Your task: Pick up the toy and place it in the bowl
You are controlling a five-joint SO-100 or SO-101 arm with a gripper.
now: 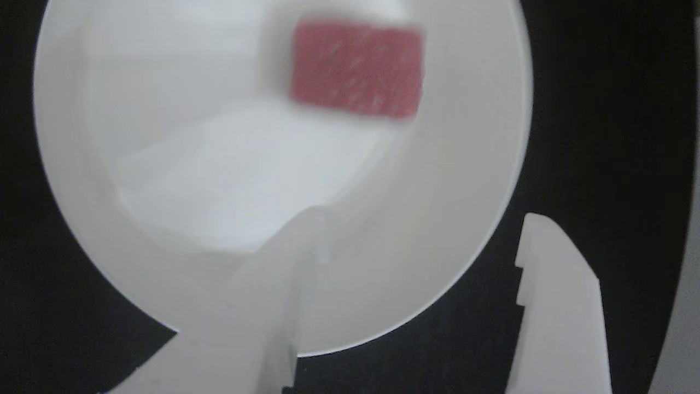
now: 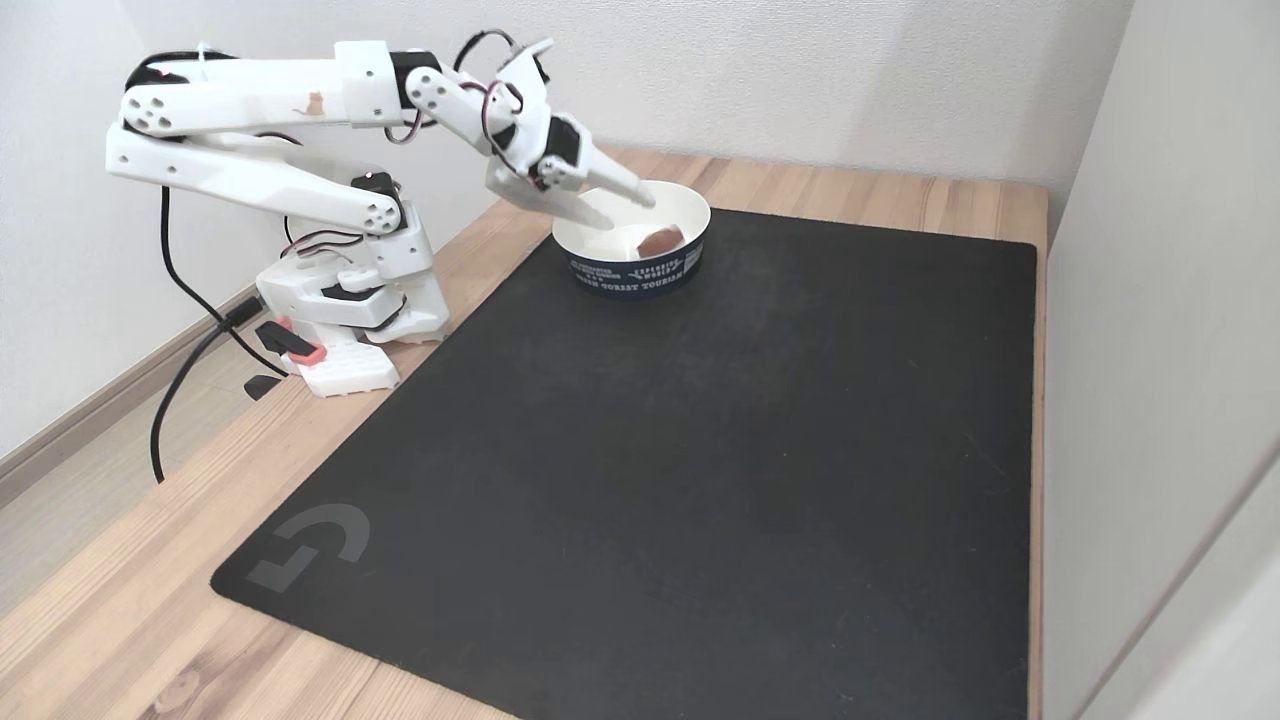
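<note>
Over the bowl's back-left rim, the white two-finger plastic gripper (image 1: 421, 230) hangs with its fingers spread and nothing between them. Beyond the tips, the small red rectangular toy block (image 1: 358, 70) lies loose inside the white round bowl with a dark printed band (image 2: 632, 273), apart from both fingers. Placement looks done; the next move is probably a clean lift off the black mat (image 2: 700, 480), without clipping the rim.

Black mat (image 2: 700, 480) covers most of the wooden counter (image 2: 90, 620), grey logo at its near-left corner. Black cable (image 2: 180, 360) hangs off the counter's left edge. White walls behind and right.
</note>
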